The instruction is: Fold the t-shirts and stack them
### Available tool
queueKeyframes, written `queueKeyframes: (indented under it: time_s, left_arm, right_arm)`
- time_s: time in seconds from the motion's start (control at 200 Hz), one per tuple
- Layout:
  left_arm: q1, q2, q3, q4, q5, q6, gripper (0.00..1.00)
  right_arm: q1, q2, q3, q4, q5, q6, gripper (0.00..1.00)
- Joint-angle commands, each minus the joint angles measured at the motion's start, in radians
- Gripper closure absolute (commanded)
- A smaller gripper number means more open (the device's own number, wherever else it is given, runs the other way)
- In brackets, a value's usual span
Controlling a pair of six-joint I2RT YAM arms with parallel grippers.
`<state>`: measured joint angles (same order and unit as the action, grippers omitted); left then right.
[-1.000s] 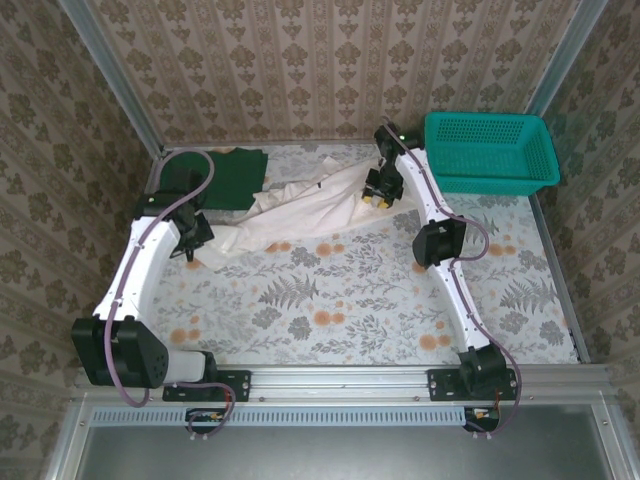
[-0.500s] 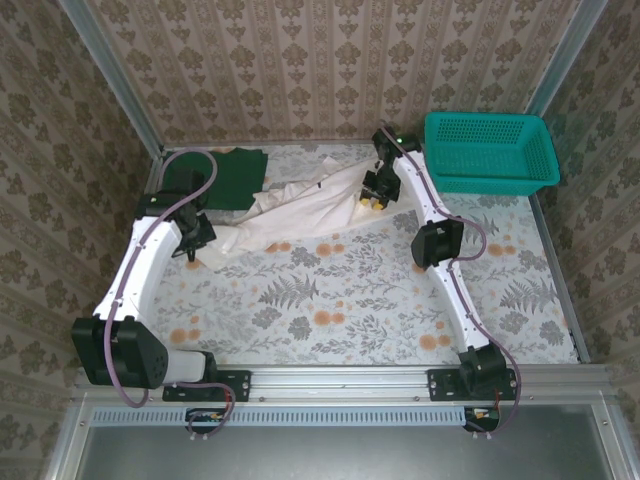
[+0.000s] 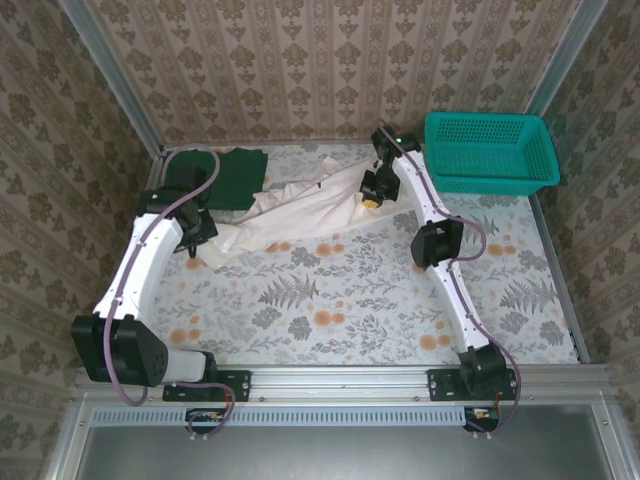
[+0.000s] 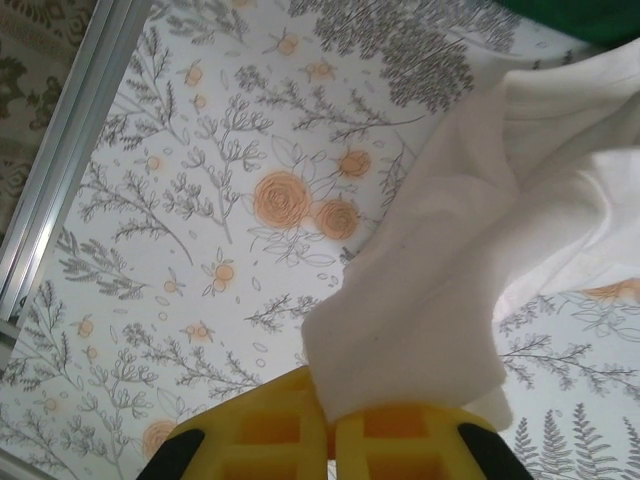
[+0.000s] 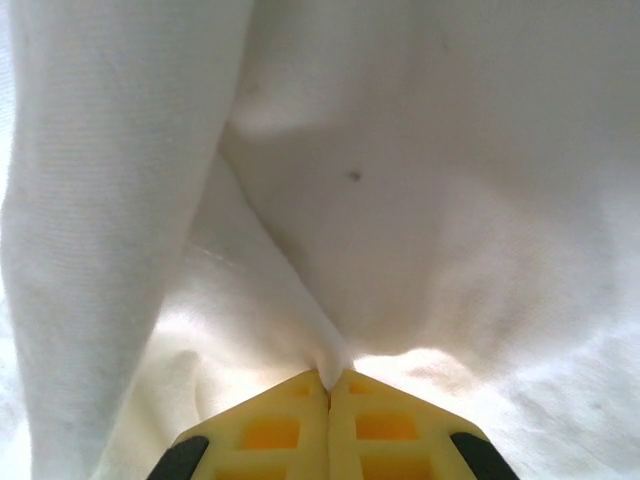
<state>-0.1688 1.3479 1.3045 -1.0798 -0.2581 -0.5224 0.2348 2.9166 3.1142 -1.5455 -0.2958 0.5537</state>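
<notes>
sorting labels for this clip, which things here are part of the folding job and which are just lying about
Job: white shirt, pinched by the left gripper and the right gripper; green shirt.
Lying about: basket.

I count two shirts: one off-white shirt [image 3: 300, 212] mid-frame, one dark green shirt [image 3: 232, 178] upper left. One teal basket [image 3: 490, 150], upper right. Two arms: left arm [image 3: 140, 262], right arm [image 3: 456, 290].
</notes>
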Motion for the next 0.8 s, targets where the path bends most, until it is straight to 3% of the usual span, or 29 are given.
queueKeyframes:
  time_s: [0.0, 0.19, 0.365, 0.585, 0.795]
  left_arm:
    - [-0.035, -0.011, 0.050, 0.035, 0.016, 0.031, 0.94]
    - [-0.118, -0.081, 0.057, 0.152, 0.048, 0.050, 0.95]
    - [-0.121, -0.126, 0.062, 0.305, 0.139, 0.053, 0.95]
    - [-0.118, -0.036, 0.216, 0.385, 0.347, 0.125, 1.00]
    - [-0.117, -0.021, 0.293, 0.380, 0.355, 0.197, 1.00]
  right_arm:
    - [-0.036, -0.162, 0.070, -0.116, 0.043, -0.061, 1.00]
    - [-0.120, -0.345, 0.058, -0.254, 0.111, -0.159, 1.00]
    - [-0.237, -0.536, -0.059, -0.254, 0.133, -0.149, 1.00]
    - [-0.417, -0.726, -0.169, -0.252, 0.088, -0.163, 1.00]
    - [-0.505, -0.906, -0.303, -0.252, 0.022, -0.168, 1.00]
